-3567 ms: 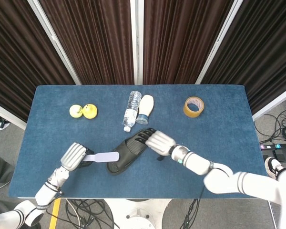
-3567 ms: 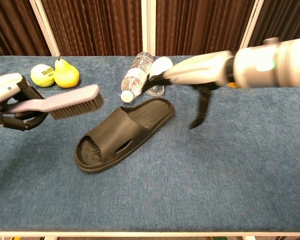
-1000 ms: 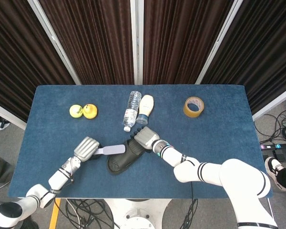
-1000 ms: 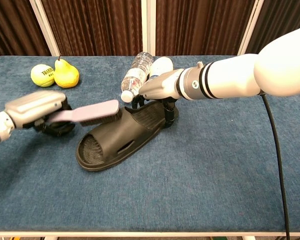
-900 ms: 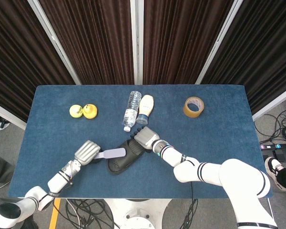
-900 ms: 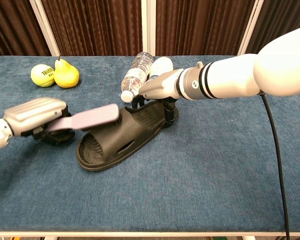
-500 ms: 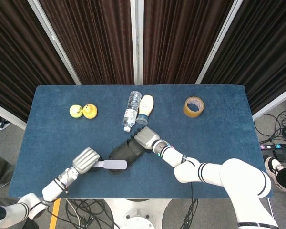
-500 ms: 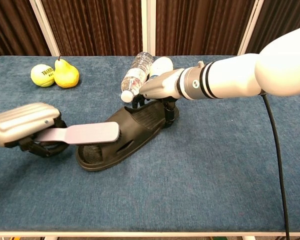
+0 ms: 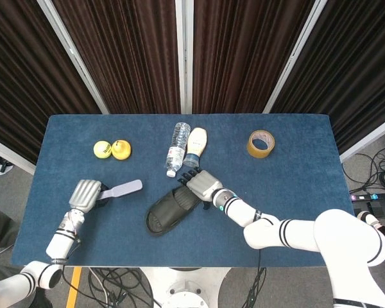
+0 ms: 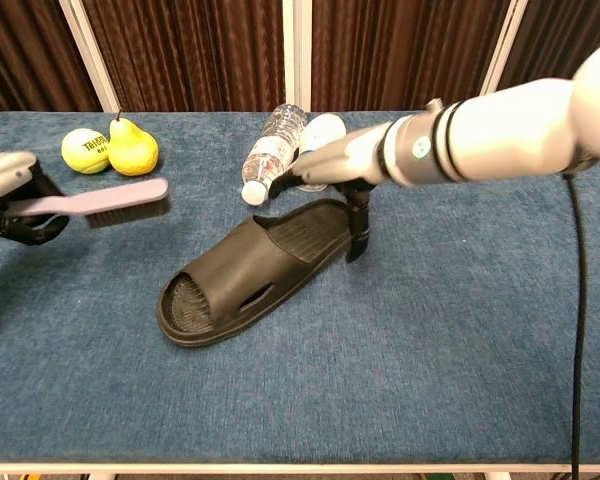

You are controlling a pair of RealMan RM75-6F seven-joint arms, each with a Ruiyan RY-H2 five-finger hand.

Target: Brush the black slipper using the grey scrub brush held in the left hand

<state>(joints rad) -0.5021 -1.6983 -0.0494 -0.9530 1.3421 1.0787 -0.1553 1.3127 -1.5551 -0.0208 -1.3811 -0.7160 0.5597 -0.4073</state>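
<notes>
The black slipper point(image 9: 170, 210) point(image 10: 250, 270) lies flat near the table's front middle, toe toward the front left. My left hand point(image 9: 85, 194) point(image 10: 2, 192) grips the handle of the grey scrub brush point(image 9: 123, 188) point(image 10: 108, 203). The brush is low over the table left of the slipper, bristles down, clear of it. My right hand point(image 9: 204, 184) point(image 10: 345, 160) hovers over the slipper's heel. Its fingers point(image 10: 358, 222) reach past the heel's far side and hold nothing.
A clear water bottle point(image 9: 177, 147) point(image 10: 270, 150) and a white bottle point(image 9: 196, 144) point(image 10: 322, 130) lie just behind the slipper. A tennis ball point(image 9: 102, 149) point(image 10: 83, 150) and a yellow pear point(image 9: 121, 149) point(image 10: 131, 148) sit at back left. A tape roll point(image 9: 261, 143) sits at back right.
The left hand swung the brush off the slipper's toe, back to the left and downward. The right hand shifted right, still straddling the heel.
</notes>
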